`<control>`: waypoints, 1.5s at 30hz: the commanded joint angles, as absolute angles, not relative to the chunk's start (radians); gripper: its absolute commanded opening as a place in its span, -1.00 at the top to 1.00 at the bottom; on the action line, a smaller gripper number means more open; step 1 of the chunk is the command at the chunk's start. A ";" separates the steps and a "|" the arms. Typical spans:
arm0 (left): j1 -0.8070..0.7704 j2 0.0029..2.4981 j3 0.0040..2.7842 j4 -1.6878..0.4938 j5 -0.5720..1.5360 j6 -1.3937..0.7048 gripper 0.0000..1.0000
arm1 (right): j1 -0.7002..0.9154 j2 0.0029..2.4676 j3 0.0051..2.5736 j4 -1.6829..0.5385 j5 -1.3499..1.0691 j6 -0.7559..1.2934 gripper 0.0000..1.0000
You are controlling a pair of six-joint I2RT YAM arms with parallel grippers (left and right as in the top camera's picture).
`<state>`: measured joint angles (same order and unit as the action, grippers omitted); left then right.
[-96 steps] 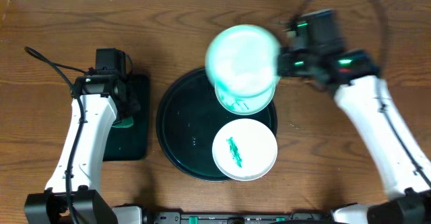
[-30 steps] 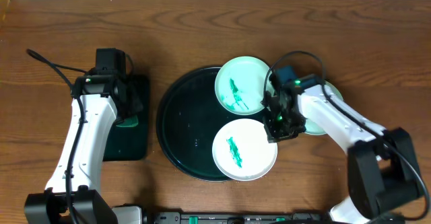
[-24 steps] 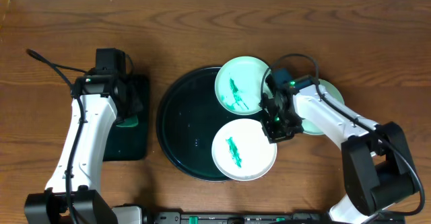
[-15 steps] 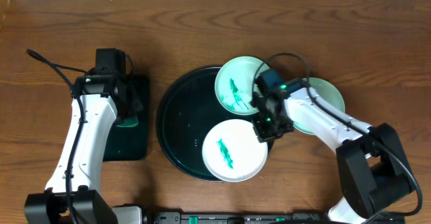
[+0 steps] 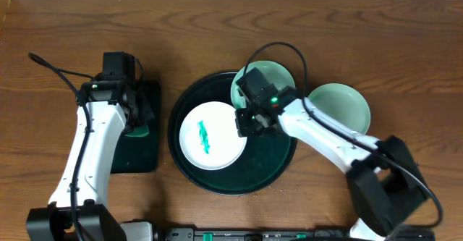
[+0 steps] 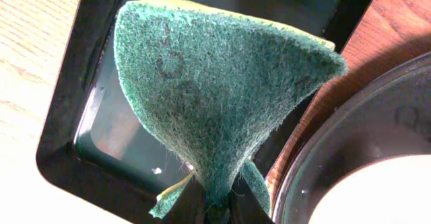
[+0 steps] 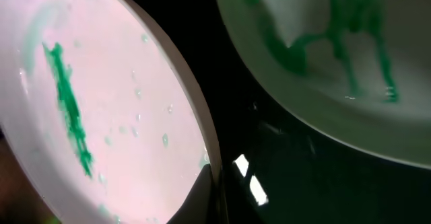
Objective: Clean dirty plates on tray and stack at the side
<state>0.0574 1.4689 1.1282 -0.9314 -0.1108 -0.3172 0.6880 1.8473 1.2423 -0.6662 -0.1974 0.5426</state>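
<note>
Right gripper point(image 5: 248, 123) point(image 7: 210, 194): fingers closed on the right-hand rim of the small round white plate point(image 5: 210, 136) point(image 7: 101, 116). The rim curves down between the fingertips in the right wrist view.

Small round white plate: lies inside the large round dark green-black tray point(image 5: 268, 172) point(image 7: 269, 177), on its left half. It bears one green scribble smear point(image 5: 204, 134) point(image 7: 67, 109) near its middle and scattered droplets on its face.

Second small pale-mint plate point(image 5: 278, 78) point(image 7: 323, 62): at the tray's upper right edge, partly hidden by the right arm in the overhead view, with green scribbles on its face. A strip of bare tray separates it from the white plate.

Third small pale-mint plate point(image 5: 340, 109): off the tray, on the brown wooden table point(image 5: 217, 31) just to the tray's right. No marks show on it.

Left gripper point(image 5: 132, 118) point(image 6: 215, 214): left of the round tray, pinched shut on the middle of a dark green scouring sponge point(image 6: 222, 96) point(image 5: 137, 132). The sponge stands up fan-like before the wrist camera.

Black rectangular tray point(image 5: 137, 158) point(image 6: 74, 109): under the sponge, just left of the round tray, the two apart.
</note>
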 commanded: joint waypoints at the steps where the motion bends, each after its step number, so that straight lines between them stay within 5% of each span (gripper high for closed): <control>1: 0.062 1.471 1.132 -0.929 -0.115 -0.309 0.85 | 0.698 1.897 1.251 -0.650 -0.178 0.633 0.98; 18: -0.022 1.472 1.131 -0.914 0.197 -0.313 0.86 | 0.665 2.064 1.372 -0.725 -0.294 0.590 0.98; 29: -0.218 1.570 1.102 -0.846 0.190 -0.414 0.86 | 0.654 2.066 1.372 -0.723 -0.314 0.566 0.98; 45: -0.279 1.845 1.101 -0.870 0.204 -0.397 0.86 | 0.654 2.066 1.372 -0.721 -0.316 0.563 0.98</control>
<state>-0.2554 1.8030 1.1168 -0.8490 0.1875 -0.3962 0.6601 2.0396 1.3586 -0.7280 -0.3019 0.5762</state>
